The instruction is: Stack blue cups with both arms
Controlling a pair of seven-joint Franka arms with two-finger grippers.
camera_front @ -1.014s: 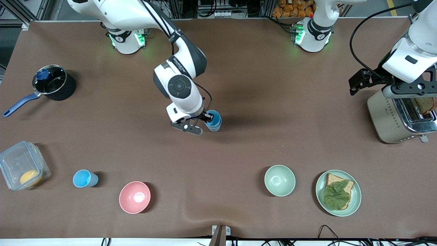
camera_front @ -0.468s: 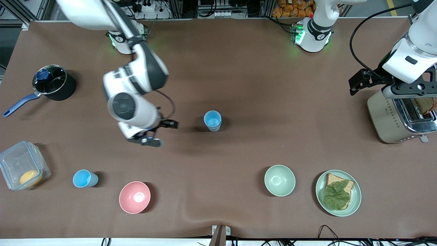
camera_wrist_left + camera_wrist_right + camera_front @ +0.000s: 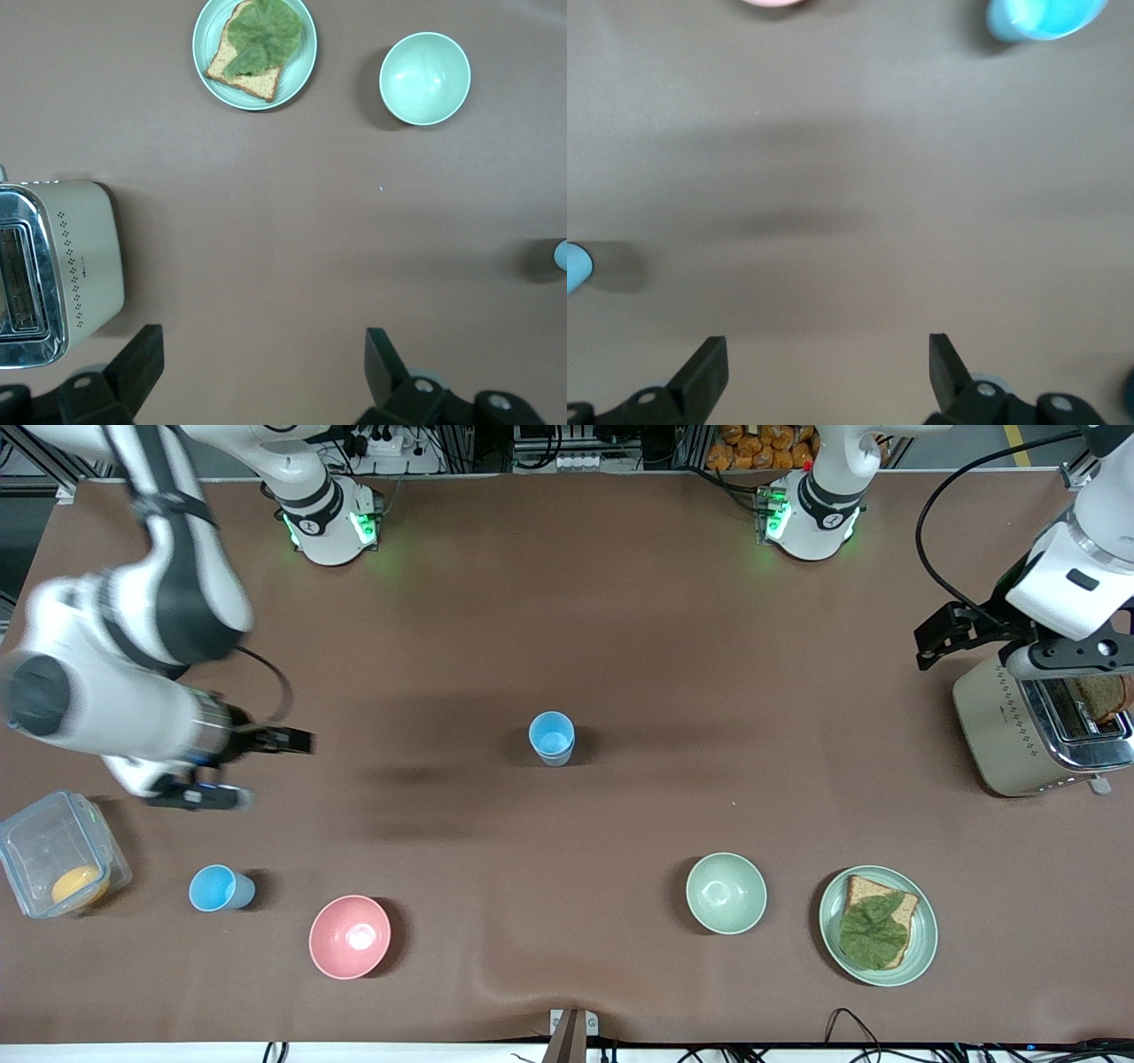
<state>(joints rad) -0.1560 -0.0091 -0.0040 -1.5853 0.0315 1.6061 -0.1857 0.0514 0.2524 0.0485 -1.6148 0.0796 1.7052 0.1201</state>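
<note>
1. We see two blue cups already nested mid-counter (image 3: 552, 738), and a lone blue cup (image 3: 220, 888) beside the pink bowl (image 3: 349, 936), awaiting pickup.
2. Our right tool (image 3: 239, 766) hangs empty, jaws spread, above bare table; the left tool (image 3: 259, 372) waits open over the toaster (image 3: 1032, 726).
3. Only the right wrist view shows the lone cup standing ahead of the parted fingers (image 3: 704, 372).

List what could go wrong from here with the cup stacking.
1. The single blue cup stands upright between the pink bowl and the clear container; a grasp may tip it or bump them.
2. The right end effector, open over bare table, shows motion blur; a hasty descent may miss.
3. The stacked cups stand unsupported while the left end effector waits by the toaster; adding a third may tip them.
</note>
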